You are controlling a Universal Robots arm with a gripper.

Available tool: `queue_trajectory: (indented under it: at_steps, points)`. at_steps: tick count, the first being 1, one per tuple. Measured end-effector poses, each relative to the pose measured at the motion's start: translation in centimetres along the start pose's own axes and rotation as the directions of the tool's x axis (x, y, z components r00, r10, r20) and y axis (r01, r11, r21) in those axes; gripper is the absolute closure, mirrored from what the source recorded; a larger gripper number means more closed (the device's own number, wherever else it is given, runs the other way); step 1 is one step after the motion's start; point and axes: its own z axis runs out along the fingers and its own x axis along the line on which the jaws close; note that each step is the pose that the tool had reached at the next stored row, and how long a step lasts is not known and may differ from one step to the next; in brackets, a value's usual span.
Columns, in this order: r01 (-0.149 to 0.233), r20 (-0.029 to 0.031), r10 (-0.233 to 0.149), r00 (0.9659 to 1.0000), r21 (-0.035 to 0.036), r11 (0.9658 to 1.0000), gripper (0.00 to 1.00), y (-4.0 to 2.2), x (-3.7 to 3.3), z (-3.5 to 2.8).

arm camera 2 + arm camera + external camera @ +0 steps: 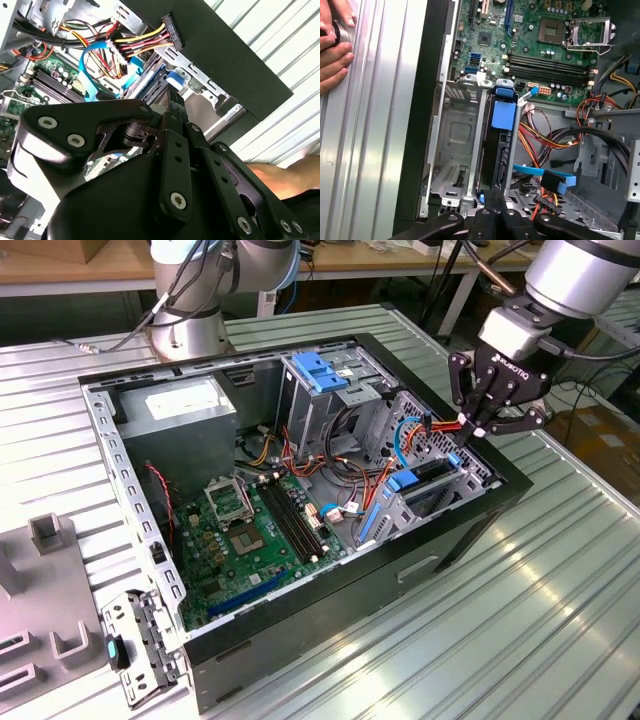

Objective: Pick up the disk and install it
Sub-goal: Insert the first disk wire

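An open computer case (470, 530) lies on its side on a ribbed metal table (540, 630). At one end of the case is a grey metal drive cage (402, 502), and the places below are given from that cage.

The disk (496, 150) stands on edge in one slot of the cage, its dark body between blue side rails. A blue tab (502, 114) sits on the end that faces the green motherboard (535, 30). In the exterior view the disk (425, 478) shows as a dark slab with blue trim sunk into the cage. Just beside it, on the side towards the black case wall, the cage has a second slot of bare metal (457, 132).

The gripper (478, 428) hangs right over the cage, at the end of the disk farthest from the motherboard. In the first wrist view the gripper (493, 202) has its jaws clenched, the two fingers lying against each other with nothing seen between them. Whether the tips touch the end of the disk cannot be told.

On the side of the cage away from the case wall run bundles of red, yellow and black wires (540, 137) and a flat blue cable (540, 172). Across the motherboard from the cage sits a grey power supply box (185, 410), with a blue bracket (320, 370) on a taller metal rack near it.

Outside the case, beyond the black wall from the cage, a person's hand (332, 50) rests on the table.
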Motion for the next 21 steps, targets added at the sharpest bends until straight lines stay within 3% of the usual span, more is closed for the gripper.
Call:
queue_trajectory:
  at_steps: [8, 9, 12, 14, 15, 16, 21]
  points:
    - [0.038, -0.0023, -0.038, 0.9993, -0.0005, 0.9993, 0.89, -0.62, -0.69, 0.0]
    - [0.061, -0.0029, -0.061, 0.9981, -0.0007, 0.9981, 0.89, -0.62, -0.7, 0.0]
    - [0.159, -0.0052, -0.159, 0.9872, -0.0018, 0.9872, 0.89, -0.64, -0.71, 0.0]
    - [0.2, -0.0061, -0.2, 0.9797, -0.0022, 0.9798, 0.89, -0.64, -0.7, 0.0]
    - [0.231, -0.0069, -0.231, 0.9728, -0.0026, 0.9728, 0.89, -0.71, -0.7, -0.01]
    - [0.241, -0.0068, -0.242, 0.9704, -0.0026, 0.9704, 0.89, -0.76, -0.71, 0.0]
    - [0.246, -0.0071, -0.247, 0.9691, -0.0028, 0.9691, 0.89, -1.06, -0.84, -0.08]
